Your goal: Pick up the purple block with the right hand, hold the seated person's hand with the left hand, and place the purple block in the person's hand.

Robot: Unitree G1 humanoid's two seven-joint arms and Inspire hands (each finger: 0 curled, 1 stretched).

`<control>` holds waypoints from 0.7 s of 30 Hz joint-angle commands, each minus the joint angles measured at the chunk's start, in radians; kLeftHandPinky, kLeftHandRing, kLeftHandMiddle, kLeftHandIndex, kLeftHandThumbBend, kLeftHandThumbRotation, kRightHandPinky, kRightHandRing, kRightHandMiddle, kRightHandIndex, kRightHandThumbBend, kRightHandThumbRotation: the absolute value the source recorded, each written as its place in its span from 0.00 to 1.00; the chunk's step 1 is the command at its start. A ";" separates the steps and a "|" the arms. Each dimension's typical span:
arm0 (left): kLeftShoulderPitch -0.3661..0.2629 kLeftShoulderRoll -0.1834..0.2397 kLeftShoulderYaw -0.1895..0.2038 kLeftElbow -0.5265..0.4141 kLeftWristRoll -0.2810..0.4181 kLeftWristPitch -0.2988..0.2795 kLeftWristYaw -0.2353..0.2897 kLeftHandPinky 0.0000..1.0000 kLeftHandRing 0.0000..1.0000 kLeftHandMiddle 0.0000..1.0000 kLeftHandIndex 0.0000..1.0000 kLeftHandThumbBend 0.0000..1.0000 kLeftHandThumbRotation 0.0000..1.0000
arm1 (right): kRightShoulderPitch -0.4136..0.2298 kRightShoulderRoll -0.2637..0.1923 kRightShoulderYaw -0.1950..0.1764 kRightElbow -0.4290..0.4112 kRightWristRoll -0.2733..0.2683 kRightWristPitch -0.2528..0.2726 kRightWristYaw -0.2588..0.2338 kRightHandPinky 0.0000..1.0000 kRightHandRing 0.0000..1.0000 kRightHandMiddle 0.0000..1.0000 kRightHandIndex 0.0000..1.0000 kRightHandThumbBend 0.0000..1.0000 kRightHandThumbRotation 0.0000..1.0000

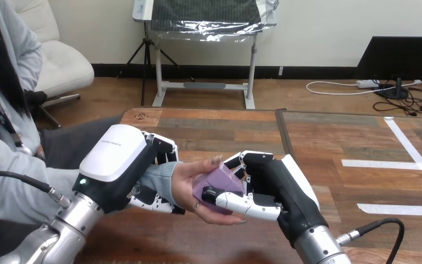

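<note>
A: Step one. Where do we find the left hand [122, 165]?

B: We find it at the near left of the table [329, 143]. Its white back faces up. Its fingers [162, 146] pass over the far side of the person's wrist [164, 179], and its remaining digits come up from the near side. We record it as clasped round the wrist.

A: Step two. How does the person's hand [189, 187] lie?

B: It reaches in from the left, palm up and open, between our two hands. Its fingertips point right, toward the right hand.

A: Step three. Where is the purple block [223, 183]?

B: It is over the open palm, near the middle of the table. We cannot tell whether its underside bears on the palm.

A: Step four. What is the state of the right hand [269, 192]?

B: It comes in from the near right and pinches the block. The thumb lies across the block's near face and the fingers hook over its far edge. Both the right hand and the person's hand meet at the block.

A: Anything else to note?

B: White tape strips [412, 148] lie on the table's far right, well apart from both hands.
</note>
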 commanded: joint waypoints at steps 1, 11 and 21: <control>-0.120 -0.053 0.020 -0.058 -0.023 -0.041 0.034 0.24 0.23 0.27 0.29 0.95 0.22 | -0.075 0.016 0.045 -0.039 0.004 0.002 0.028 0.02 0.06 0.11 0.14 0.25 0.14; -0.111 -0.049 0.024 -0.058 -0.016 -0.043 0.046 0.23 0.24 0.28 0.30 0.95 0.24 | -0.086 0.013 0.031 -0.010 0.021 -0.014 0.027 0.03 0.07 0.13 0.16 0.26 0.15; -0.095 -0.049 0.035 -0.072 -0.017 -0.038 0.061 0.30 0.31 0.36 0.38 0.97 0.25 | -0.092 0.002 0.022 -0.004 0.034 -0.002 0.037 0.15 0.20 0.25 0.29 0.38 0.41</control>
